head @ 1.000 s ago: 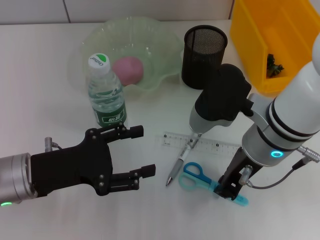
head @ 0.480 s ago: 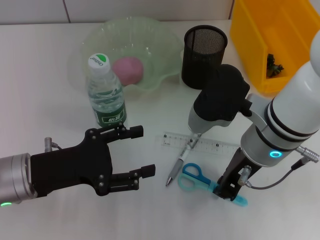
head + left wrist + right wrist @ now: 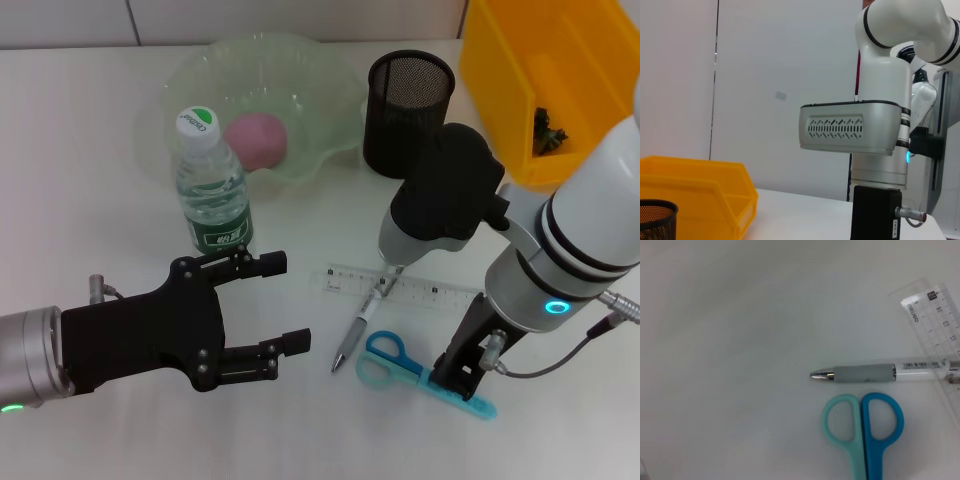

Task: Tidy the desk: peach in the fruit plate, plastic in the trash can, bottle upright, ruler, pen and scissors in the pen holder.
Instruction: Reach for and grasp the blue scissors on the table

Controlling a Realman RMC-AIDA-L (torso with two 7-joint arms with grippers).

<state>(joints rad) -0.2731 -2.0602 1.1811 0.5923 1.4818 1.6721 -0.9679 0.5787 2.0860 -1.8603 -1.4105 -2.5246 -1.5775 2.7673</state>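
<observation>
I had the right tool [image 3: 462, 378] down on the blade end of the scissors [image 3: 420, 372], near the front edge of the desk [image 3: 90, 180] towards its right corner. Whether its fingers were pinching the blades or only straddling them, I couldn't tell; the arm's body hid them. The scissors lay flat, long axis running from the handle loops at the left out to the blade tip at the front-right, and the right arm was plainly the nearer one. The pen [image 3: 361, 327] lay just beside the loops, its far end resting across the ruler [image 3: 400, 285]. The pen holder [image 3: 409, 112] stood upright, well back towards the far edge. I judged the lift would have to carry the scissors back that way. My left tool [image 3: 275, 310] hung spread wide near the front-left, holding nothing, beside the upright bottle [image 3: 212, 185].
</observation>
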